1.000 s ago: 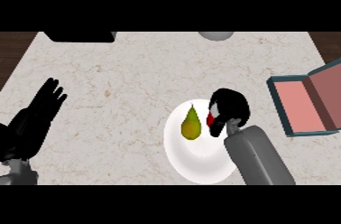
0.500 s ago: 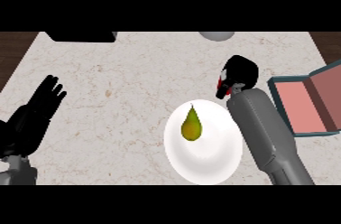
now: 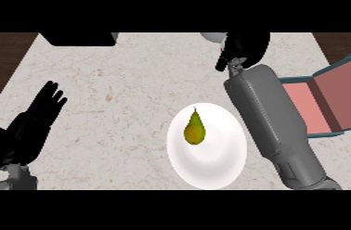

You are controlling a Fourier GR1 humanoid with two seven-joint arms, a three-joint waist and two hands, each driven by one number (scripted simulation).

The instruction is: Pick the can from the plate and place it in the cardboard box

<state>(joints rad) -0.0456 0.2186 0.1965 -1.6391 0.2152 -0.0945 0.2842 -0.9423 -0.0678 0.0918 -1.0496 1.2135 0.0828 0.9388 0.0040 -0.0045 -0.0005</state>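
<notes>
Head view: the right hand (image 3: 245, 49), fingers curled around the hidden can, has risen to twelve o'clock of the plate (image 3: 226, 171); next, the cardboard box (image 3: 328, 104) at three o'clock. The left hand (image 3: 37, 120) rests with fingers spread.

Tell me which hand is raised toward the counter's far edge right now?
The right hand, fingers curled, near the far edge beyond the plate. The left hand rests open at the view's left.

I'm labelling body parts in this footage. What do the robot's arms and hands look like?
Both hands are black. The right hand sits on a smooth, boxy grey forearm with rounded edges. The left hand joins a grey piece at the lower left corner. No cables or markings show.
</notes>
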